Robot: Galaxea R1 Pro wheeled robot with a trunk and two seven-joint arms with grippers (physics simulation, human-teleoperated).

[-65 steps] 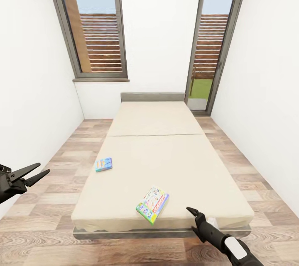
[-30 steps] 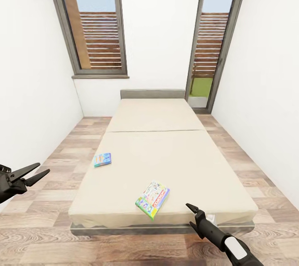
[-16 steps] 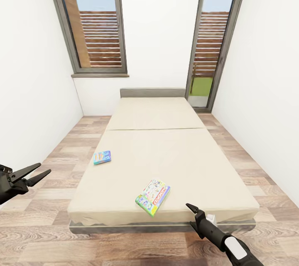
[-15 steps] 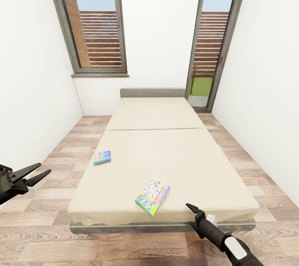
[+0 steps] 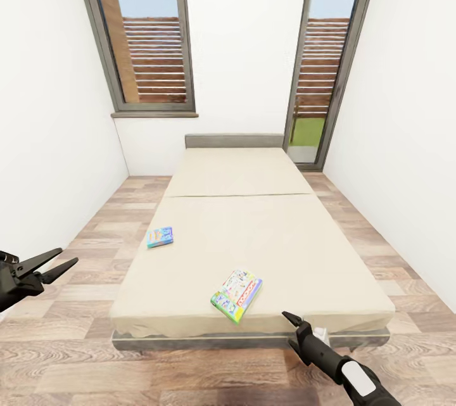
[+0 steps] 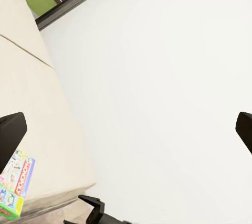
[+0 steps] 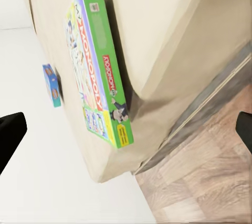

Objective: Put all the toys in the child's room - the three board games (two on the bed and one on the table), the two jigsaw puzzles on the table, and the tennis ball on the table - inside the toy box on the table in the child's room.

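The bed (image 5: 253,228), with a beige mattress and grey frame, lies ahead in the child's room. Two board games rest flat on it. The white-red-green Monopoly box (image 5: 236,295) is near the foot edge, and the smaller blue box (image 5: 159,236) is by the bed's left edge. My right gripper (image 5: 288,328) is open just off the foot edge, right of the Monopoly box (image 7: 97,66). My left gripper (image 5: 68,256) is open over the floor, left of the bed. The table, toy box, jigsaw puzzles and tennis ball are out of view.
White walls close in on both sides, with wood-plank floor (image 5: 82,254) strips along the bed. Tall grey-framed windows (image 5: 149,32) stand behind the headboard (image 5: 234,140). The wider floor strip is on the left.
The whole picture has shifted a little, so the camera has moved. The bed now sits slightly higher in view. Both boxes lie as before, and both grippers keep their open pose.
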